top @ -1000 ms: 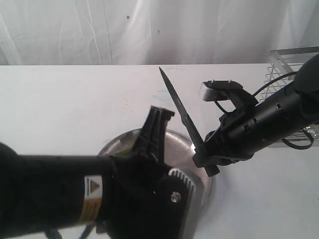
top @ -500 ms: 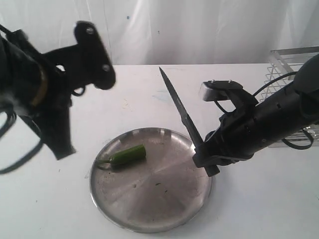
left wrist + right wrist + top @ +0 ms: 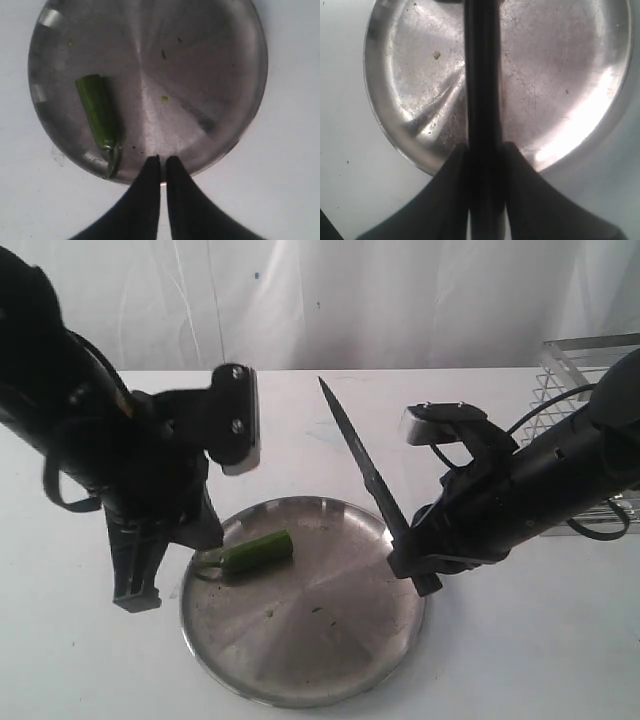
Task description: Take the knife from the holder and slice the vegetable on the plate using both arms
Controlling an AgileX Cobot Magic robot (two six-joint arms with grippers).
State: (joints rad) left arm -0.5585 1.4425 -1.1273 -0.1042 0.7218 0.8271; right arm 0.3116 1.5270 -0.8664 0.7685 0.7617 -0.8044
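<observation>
The right gripper clamps the knife at the plate's three o'clock rim. The chili pepper lies toward ten o'clock. The left gripper, fingers together and seemingly empty, hovers nearby; unpinned, the pepper might roll under the blade.

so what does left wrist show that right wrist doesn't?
Left wrist only: the vegetable lying on the plate, stem toward the left tool, whose fingers are shut and empty above the rim.
Right wrist only: the knife clamped in the right tool, running across the plate; no vegetable visible.
Both: the steel plate with small green scraps, on the white table.
</observation>
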